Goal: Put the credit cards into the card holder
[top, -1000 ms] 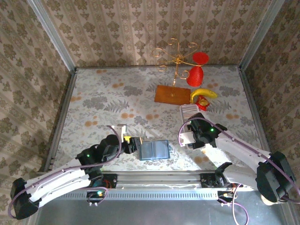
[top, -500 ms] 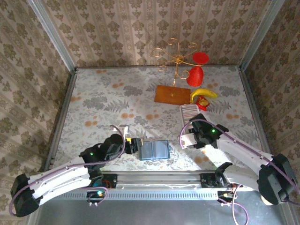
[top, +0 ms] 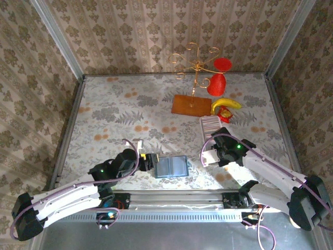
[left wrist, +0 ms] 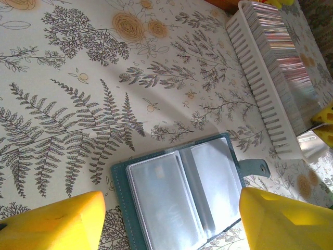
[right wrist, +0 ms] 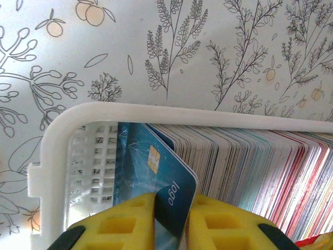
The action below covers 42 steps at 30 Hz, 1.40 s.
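The blue card stands at the near end of the row of cards in the white tray. It leans a little away from the rest and shows its chip and the word "logo". The right gripper has it between its yellow fingers, which are still closing on it, with the card only partly raised above the tray's rim.

The holder lies open on the flowered table, well apart from the tray. Its clear pockets face up and its tab points toward the tray. The left gripper hovers over it with its fingers spread wide on either side, touching nothing.

The step in hand appears to be the pick: one card being gripped, not yet held. The next move probably calls for a straight lift clear of the tray wall and the neighbouring cards. The card then has to be carried across to the holder and slid edge-first into a pocket, perhaps with the left gripper steadying the cover.

The card's lower part is hidden between the fingers, so I cannot tell whether a second card is caught behind it. The holder's near edge is cut off in the left wrist view. The pocket mouths are hard to make out, and the silvery sheen leaves it unclear whether a pocket is already filled.
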### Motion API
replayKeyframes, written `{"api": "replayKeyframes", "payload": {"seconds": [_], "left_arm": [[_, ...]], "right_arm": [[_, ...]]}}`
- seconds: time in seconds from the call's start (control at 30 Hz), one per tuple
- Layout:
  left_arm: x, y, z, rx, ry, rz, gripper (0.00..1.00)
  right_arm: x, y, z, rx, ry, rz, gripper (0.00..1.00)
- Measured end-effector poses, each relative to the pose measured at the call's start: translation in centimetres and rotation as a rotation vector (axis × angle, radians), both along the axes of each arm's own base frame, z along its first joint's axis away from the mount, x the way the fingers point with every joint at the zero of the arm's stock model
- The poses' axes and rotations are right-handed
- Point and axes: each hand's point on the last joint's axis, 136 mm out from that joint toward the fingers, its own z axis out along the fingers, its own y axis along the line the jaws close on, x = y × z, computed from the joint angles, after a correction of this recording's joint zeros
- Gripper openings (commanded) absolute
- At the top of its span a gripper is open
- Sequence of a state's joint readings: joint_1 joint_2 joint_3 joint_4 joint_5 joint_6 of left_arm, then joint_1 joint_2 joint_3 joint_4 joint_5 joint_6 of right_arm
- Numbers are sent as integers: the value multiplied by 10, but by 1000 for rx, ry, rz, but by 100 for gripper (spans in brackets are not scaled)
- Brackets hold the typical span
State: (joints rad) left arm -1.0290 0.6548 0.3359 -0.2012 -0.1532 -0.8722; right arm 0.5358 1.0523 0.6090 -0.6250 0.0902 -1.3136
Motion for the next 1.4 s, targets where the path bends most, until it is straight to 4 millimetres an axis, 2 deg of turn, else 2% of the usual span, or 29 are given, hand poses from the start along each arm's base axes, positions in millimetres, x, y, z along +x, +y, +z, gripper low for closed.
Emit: {"api": "replayKeyframes", "payload": {"seconds": [0.1, 0.47, 0.63, 0.8, 1.07, 1.2, 1.4], "left_arm": [[-1, 1, -2, 8, 8, 2, 69], [-3, 4, -8, 21, 35, 8, 68], [-4, 7, -9, 21, 48, 23, 67], [-2, 10, -2, -15, 45, 59, 66], [1, 17, 6, -47, 29, 104, 65], [1, 20, -1, -19, 45, 114, 55], [2, 17, -2, 7, 70, 122, 47]], "right_arm": [[-1, 0, 1, 2, 0, 2, 11], [-11, -1, 7, 6, 17, 9, 9], [-19, 5, 28, 67, 5, 6, 5], [-27, 14, 53, 173, -1, -19, 0], [-48, 10, 60, 222, 54, -68, 0], [-48, 14, 83, 307, 37, -129, 0], [-28, 31, 145, 657, -34, -407, 0]]}}
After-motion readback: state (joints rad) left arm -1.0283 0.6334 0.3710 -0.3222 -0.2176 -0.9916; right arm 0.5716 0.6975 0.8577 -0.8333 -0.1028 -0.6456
